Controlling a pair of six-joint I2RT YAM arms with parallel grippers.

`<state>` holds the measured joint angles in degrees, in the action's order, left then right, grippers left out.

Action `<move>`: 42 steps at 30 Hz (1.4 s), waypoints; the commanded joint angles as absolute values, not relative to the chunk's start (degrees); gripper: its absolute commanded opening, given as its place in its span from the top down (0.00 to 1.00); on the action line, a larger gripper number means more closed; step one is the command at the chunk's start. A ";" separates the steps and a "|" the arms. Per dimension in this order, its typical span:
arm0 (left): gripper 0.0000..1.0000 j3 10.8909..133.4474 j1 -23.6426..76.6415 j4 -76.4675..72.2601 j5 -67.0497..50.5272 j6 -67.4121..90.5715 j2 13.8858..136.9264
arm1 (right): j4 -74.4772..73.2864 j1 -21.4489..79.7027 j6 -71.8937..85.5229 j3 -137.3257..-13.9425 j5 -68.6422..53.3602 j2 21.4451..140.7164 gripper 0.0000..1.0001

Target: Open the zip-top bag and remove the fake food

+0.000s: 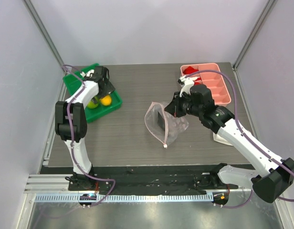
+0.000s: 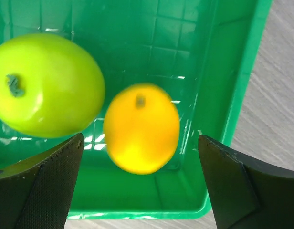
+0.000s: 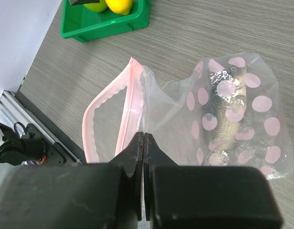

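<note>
The zip-top bag (image 1: 163, 125) is held up above mid-table with its pink zip strip (image 3: 125, 102) parted and its mouth gaping. My right gripper (image 3: 143, 138) is shut on a fold of the clear plastic (image 3: 175, 105) just behind the mouth; it also shows in the top view (image 1: 174, 110). A grey scaly shape (image 3: 223, 109) shows through the dotted plastic. The lime green fruit (image 2: 42, 86) and the yellow-orange fruit (image 2: 141, 128) sit in a green tray (image 2: 223, 71) at the far left (image 1: 73, 81). My left gripper (image 2: 140, 138) hangs open and empty just above them (image 1: 106, 90).
A pink divided tray (image 1: 218, 88) with red pieces (image 1: 190, 71) stands at the back right. A white flat object (image 1: 218, 136) lies under my right arm. Pale walls close in the left, back and right sides.
</note>
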<state>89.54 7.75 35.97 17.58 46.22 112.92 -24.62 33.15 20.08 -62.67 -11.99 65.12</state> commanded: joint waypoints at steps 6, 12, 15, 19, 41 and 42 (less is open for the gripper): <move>0.25 77.83 14.84 32.54 11.97 45.27 91.17 | -21.71 32.96 20.39 -64.95 -14.41 65.65 0.98; 0.87 63.04 30.98 13.31 -7.54 45.26 71.75 | -20.92 32.96 21.09 -65.83 -14.85 66.01 0.98; 1.00 58.98 38.90 10.64 -6.69 46.58 67.96 | -20.13 33.05 22.06 -65.83 -15.56 66.18 0.98; 1.00 55.73 45.77 7.22 -2.64 48.95 66.45 | -17.76 33.05 24.87 -64.69 -16.61 65.83 0.98; 1.00 69.18 54.76 25.14 33.22 74.27 85.17 | 5.53 34.01 51.32 -51.68 -20.57 62.31 0.98; 1.00 68.56 54.93 24.53 33.83 74.35 85.17 | 6.49 34.10 52.02 -51.07 -20.31 61.97 0.98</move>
<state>68.27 54.02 23.20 25.21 71.59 85.17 -2.57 33.43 46.57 -51.51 -19.22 63.96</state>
